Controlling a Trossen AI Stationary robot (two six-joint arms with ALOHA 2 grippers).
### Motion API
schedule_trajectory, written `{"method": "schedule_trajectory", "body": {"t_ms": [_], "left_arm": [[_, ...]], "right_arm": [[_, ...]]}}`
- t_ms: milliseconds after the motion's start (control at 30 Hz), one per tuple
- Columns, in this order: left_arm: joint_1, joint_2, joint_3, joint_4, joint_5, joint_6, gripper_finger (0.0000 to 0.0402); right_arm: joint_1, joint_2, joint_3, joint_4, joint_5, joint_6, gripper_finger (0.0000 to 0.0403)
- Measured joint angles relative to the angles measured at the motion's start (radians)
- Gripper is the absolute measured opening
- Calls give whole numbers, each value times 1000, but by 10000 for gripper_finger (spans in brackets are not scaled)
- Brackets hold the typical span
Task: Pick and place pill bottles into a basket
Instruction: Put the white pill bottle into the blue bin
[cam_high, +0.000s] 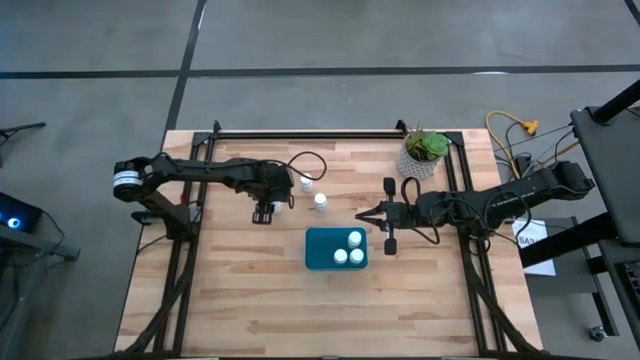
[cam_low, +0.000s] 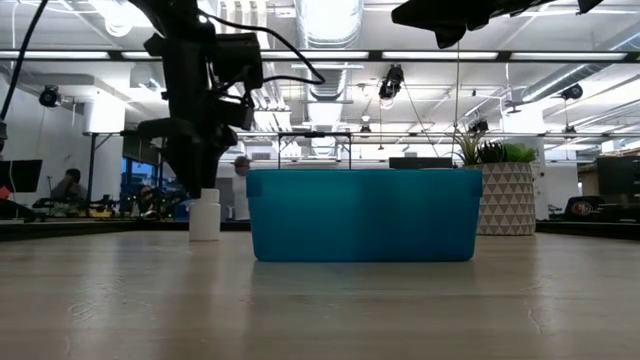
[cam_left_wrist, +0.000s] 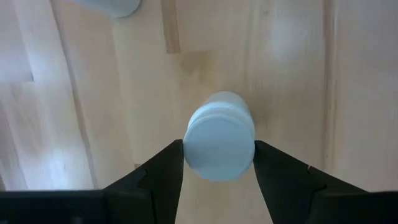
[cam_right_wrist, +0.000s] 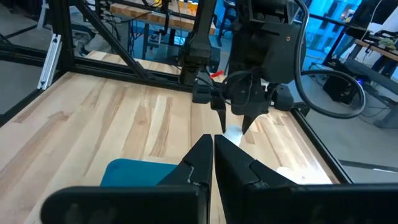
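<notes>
the left hand (cam_left_wrist: 217, 168) is seen lowered over a small white cylindrical pill bottle with a round white cap (cam_left_wrist: 219, 143) standing on the pale wooden plank surface (cam_high: 240, 290), well behind the basket; its two dark fingers (cam_left_wrist: 163, 177) are set against either side of the cap, so the bottle is gripped. a second small white pill bottle (cam_high: 320, 202) is stood just beside it, nearer the small teal-blue rectangular plastic basket with rounded corners (cam_high: 322, 250). three white-capped pill bottles (cam_high: 349, 250) are held inside the basket, at its right end. the right hand (cam_right_wrist: 212, 152) is held above the surface just right of the basket, its fingers pressed together and empty. a green plant in a white patterned pot (cam_high: 424, 152) is placed at the far right edge.
</notes>
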Motion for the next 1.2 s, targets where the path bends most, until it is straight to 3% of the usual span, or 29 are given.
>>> {"method": "schedule_trajectory", "body": {"t_ms": [867,1067,1200], "left_arm": [[19,67,-3,97,50,-16,176],[19,58,-3,98,50,-17,144],[19,58,-3,97,49,-18,143]], "right_arm": [[0,0,0,0,0,-1,8],[0,0,0,0,0,0,9],[0,0,0,0,0,0,8]]}}
